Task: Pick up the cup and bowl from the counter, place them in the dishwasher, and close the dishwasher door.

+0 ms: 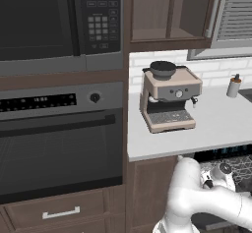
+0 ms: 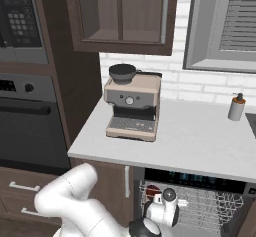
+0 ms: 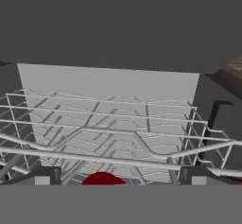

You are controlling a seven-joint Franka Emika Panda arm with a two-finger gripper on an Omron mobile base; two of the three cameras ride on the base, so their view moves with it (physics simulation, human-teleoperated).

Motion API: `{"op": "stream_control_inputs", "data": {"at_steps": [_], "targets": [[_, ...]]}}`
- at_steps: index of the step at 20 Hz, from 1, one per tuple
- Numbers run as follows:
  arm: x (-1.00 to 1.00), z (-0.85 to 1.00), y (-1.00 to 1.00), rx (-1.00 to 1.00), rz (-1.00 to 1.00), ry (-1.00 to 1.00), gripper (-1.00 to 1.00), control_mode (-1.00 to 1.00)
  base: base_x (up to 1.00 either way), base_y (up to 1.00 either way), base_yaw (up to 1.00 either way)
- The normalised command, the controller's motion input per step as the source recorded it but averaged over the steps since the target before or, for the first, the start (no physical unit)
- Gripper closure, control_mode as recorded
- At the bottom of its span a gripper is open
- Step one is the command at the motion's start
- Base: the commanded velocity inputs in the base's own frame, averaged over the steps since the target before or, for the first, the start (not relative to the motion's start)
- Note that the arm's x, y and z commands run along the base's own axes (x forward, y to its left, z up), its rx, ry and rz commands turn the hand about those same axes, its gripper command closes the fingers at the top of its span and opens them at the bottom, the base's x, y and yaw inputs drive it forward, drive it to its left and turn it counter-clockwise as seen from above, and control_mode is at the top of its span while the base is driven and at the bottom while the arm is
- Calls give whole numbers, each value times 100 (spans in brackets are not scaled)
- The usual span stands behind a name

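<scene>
The dishwasher [image 2: 196, 179] stands open under the counter [image 2: 200, 141], with its grey wire rack [image 2: 215, 207] pulled into sight. The red cup [image 2: 152, 191] sits in the rack's left part. In the hand view the cup [image 3: 104, 179] shows as a red dome at the bottom edge, just below and between the finger tips. My gripper [image 3: 119, 177] is open above it, one dark tip [image 3: 43, 176] on each side, holding nothing. My white hand reaches down into the rack [image 1: 241, 165]. The bowl is out of view.
A beige coffee machine [image 2: 132, 106] stands on the counter's left part and a pale pump bottle [image 2: 236, 107] at the back right. A black oven [image 1: 59, 143] with a microwave above it fills the wall to the left. Wall cabinets hang over the counter.
</scene>
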Motion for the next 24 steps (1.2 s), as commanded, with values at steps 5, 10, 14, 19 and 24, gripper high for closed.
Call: {"op": "stream_control_inputs", "data": {"at_steps": [5,10,14,19,24], "targets": [[-37,36,-13,-13,-1,1,-100,-100,0,0,0],[-100,100,-38,-2,-1,1,-100,-100,0,0,0],[-100,100,-32,0,0,0,-100,-100,0,0,0],[-100,100,-43,0,-2,0,-100,-100,0,0,0],[-100,99,-12,2,-10,-8,-100,-100,0,0,0]]}}
